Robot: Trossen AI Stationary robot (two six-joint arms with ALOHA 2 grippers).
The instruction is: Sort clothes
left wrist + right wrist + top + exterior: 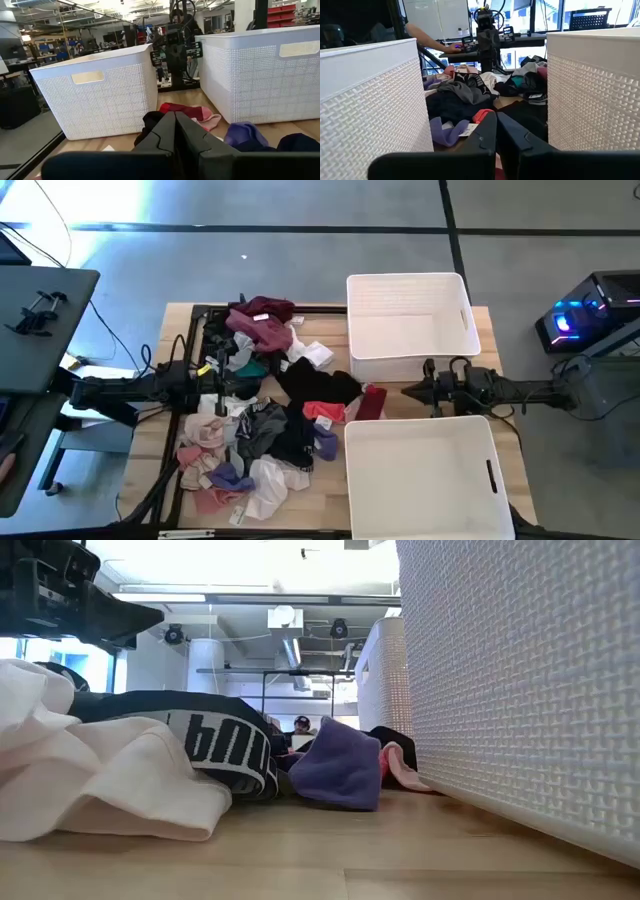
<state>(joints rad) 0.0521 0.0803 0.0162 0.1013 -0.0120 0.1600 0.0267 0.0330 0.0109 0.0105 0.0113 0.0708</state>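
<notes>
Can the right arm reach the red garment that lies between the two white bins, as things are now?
Probably yes. The right gripper is shut and sits in the gap between the far bin and the near bin. The red garment lies just ahead of it, with nothing between; the jaws must open first.

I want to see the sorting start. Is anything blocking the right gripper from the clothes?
Nothing visible does. The right gripper, shut, sits in the gap between the two white bins, pointing straight at the clothes pile.
</notes>
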